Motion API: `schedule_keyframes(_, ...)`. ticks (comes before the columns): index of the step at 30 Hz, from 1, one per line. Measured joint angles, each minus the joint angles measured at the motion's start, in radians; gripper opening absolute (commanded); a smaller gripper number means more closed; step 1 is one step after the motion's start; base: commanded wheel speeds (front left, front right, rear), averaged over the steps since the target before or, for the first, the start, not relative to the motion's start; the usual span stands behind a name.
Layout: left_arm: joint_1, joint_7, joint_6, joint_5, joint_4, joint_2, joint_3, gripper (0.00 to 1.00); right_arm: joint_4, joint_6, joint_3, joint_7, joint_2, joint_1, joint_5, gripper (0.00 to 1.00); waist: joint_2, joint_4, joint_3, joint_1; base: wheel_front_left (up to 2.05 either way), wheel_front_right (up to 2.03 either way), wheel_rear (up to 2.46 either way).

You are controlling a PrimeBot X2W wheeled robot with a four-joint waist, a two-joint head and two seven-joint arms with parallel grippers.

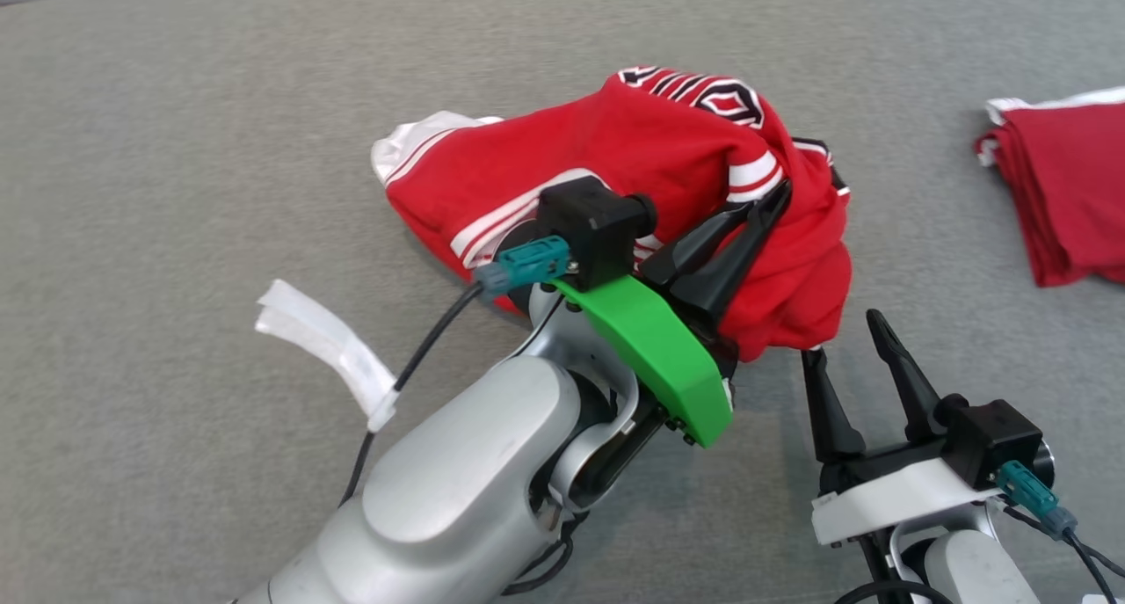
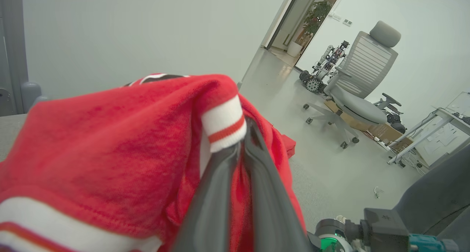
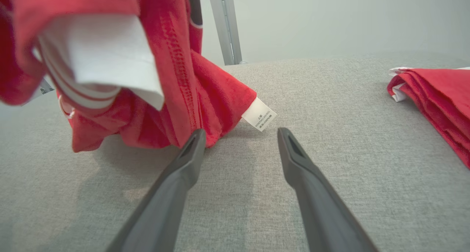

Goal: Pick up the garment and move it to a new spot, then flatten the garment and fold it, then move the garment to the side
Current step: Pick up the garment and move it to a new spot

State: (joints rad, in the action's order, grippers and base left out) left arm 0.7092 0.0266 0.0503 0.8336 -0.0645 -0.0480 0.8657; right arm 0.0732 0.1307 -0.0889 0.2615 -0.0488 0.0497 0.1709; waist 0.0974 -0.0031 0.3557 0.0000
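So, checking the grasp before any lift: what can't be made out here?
Left wrist view: the red garment wraps the tips of the left gripper, hiding how much is pinched.
Right wrist view: care label print too small to read.
Head view: the folded red pile runs off the right edge.

Grey woven fabric worktop (image 1: 176,147) noted, evenly lit, no hard shadows. Plain pale wall (image 2: 147,32) seen behind it. Glossy pale floor (image 2: 271,83) is carried through to an open doorway (image 2: 293,39), where a potted plant (image 2: 317,13) is seen. Grey mesh-backed office chair (image 2: 361,72) is placed near a white desk (image 2: 437,127). Metal post (image 3: 226,24) recorded beyond the worktop's far edge.
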Motion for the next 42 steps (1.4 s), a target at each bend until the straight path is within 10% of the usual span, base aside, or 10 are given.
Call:
schedule_keyframes(10,0.103,-0.129,0.056,0.057,-0.384,0.000,0.190,0.00,0.010,0.000,-0.007,0.000,0.001,0.021,0.040,1.00,0.0000,-0.159,0.009,0.0000,0.00,0.00,0.00)
schedule_keyframes(11,0.107,-0.143,0.061,0.068,-0.420,0.000,0.199,0.11,0.012,0.000,-0.006,0.000,0.002,0.023,0.041,1.00,-0.0001,-0.170,0.012,0.0000,0.00,0.00,0.00)
schedule_keyframes(12,0.112,-0.154,0.065,0.086,-0.451,-0.001,0.205,0.42,0.013,0.000,-0.003,0.000,0.001,0.024,0.042,1.00,-0.0001,-0.180,0.015,0.0000,0.00,0.00,0.00)
schedule_keyframes(13,0.115,-0.162,0.066,0.101,-0.481,-0.002,0.212,1.00,0.014,0.000,0.000,0.000,0.001,0.025,0.044,1.00,-0.0001,-0.188,0.019,0.0000,0.00,0.00,0.00)
schedule_keyframes(28,-0.014,-0.281,0.069,0.201,-0.425,-0.063,0.216,1.00,-0.007,0.000,0.079,0.000,0.002,-0.023,-0.001,1.00,0.0001,-0.164,-0.044,0.0000,0.00,0.00,0.00)
schedule_keyframes(35,-0.273,-0.288,0.193,0.088,-0.185,-0.207,0.048,1.00,-0.038,0.000,0.141,0.000,0.001,-0.071,-0.025,1.00,0.0002,-0.131,-0.114,0.0000,0.00,0.00,0.00)
schedule_keyframes(42,-0.564,-0.291,0.235,-0.063,-0.039,-0.215,-0.190,1.00,-0.058,0.000,0.193,0.000,0.001,-0.134,-0.053,1.00,0.0003,-0.092,-0.178,0.0000,0.00,0.00,0.00)
